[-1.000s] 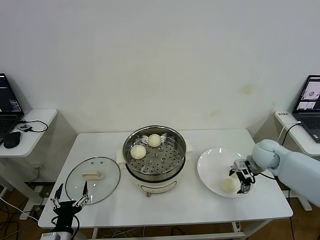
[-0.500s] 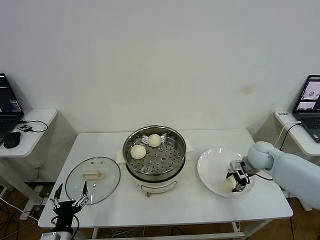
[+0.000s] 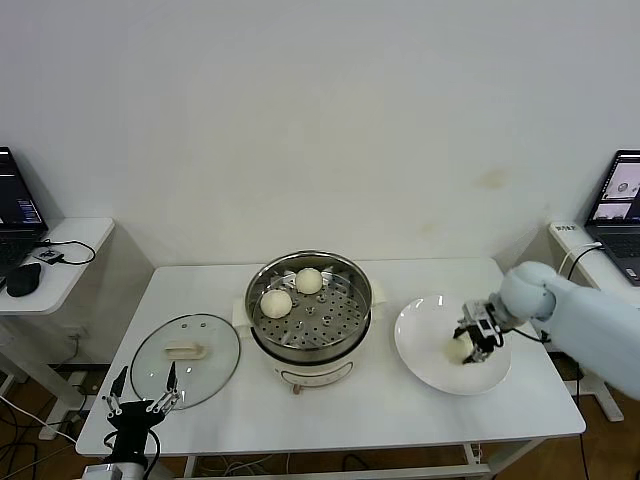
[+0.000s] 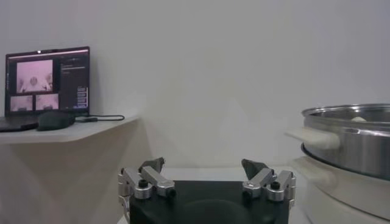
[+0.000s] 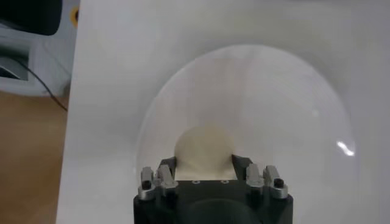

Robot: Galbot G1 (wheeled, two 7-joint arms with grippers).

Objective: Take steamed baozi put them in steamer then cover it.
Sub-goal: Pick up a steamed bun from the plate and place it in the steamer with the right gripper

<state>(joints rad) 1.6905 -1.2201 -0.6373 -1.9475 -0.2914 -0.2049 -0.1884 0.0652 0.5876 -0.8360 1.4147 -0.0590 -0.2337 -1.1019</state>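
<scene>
My right gripper [image 3: 464, 346] hangs over the white plate [image 3: 423, 335] at the right, shut on one off-white steamed baozi [image 3: 456, 351]. In the right wrist view that baozi [image 5: 205, 149] sits squeezed between the right gripper's [image 5: 204, 163] two fingers above the plate [image 5: 280, 103]. Two more baozi [image 3: 276, 302] [image 3: 309, 281] lie on the perforated tray of the steel steamer [image 3: 345, 325] at the table's middle. The glass cover [image 3: 215, 365] with its cream handle lies flat left of the steamer. My left gripper [image 3: 140, 404] stays open and empty near the table's front-left corner.
Side desks with laptops stand at the far left [image 3: 18, 215] and far right [image 3: 615, 205]. In the left wrist view the steamer's rim and side handle [image 4: 350, 137] rise beside the open left gripper [image 4: 204, 173].
My right gripper closed on the baozi on the plate and has carried it a little up and toward the plate's middle. The left arm has not moved.
</scene>
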